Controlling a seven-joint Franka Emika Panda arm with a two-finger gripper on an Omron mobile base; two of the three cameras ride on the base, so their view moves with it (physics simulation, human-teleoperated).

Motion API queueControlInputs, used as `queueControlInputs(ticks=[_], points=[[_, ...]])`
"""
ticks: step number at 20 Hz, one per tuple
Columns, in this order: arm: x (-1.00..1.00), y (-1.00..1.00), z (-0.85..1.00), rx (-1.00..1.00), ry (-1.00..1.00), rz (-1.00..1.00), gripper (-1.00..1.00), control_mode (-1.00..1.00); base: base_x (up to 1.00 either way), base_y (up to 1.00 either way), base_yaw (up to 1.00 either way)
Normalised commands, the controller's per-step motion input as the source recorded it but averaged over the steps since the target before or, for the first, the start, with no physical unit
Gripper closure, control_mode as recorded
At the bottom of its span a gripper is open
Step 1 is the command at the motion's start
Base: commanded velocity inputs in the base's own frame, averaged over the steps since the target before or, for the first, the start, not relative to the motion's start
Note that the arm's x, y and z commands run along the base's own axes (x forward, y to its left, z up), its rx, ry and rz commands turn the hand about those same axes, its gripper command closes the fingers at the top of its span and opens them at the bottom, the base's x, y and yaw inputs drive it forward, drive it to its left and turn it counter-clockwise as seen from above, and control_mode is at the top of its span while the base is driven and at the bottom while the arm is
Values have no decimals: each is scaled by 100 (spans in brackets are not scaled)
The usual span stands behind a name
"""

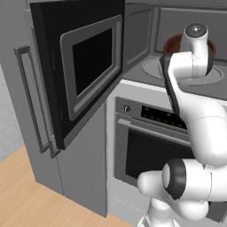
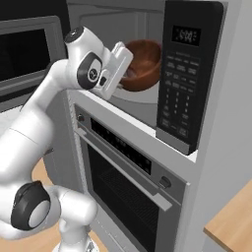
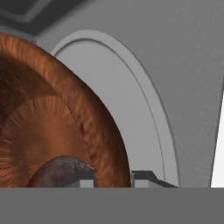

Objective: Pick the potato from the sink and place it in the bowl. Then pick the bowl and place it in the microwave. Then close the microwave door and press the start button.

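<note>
The dark brown wooden bowl hangs tilted inside the open microwave, over its round pale turntable plate. My gripper is shut on the bowl's rim, one fingertip inside and one outside. The reddish-brown potato lies in the bowl beside the inner fingertip. From the left, the bowl peeks out behind my wrist. The black microwave door stands swung wide open to the left. The button panel is on the microwave's right front. The sink is out of view.
Below the microwave sits the oven with a knob and bar handle. A tall grey cupboard with long handles stands to the left behind the open door. A wooden counter corner is at the lower right.
</note>
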Motion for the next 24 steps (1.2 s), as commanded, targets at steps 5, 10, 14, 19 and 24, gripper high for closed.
queueControlInputs(ticks=[5,10,14,19,24], points=[[20,-2,-23,0,0,0,100,-100,0,0,0],[32,-9,-29,0,0,0,100,-100,0,0,0],[18,-5,-34,0,0,0,100,-100,0,0,0],[0,0,-25,0,-7,0,-100,-100,0,0,0],[3,0,0,0,-23,0,-100,-100,0,0,0]])
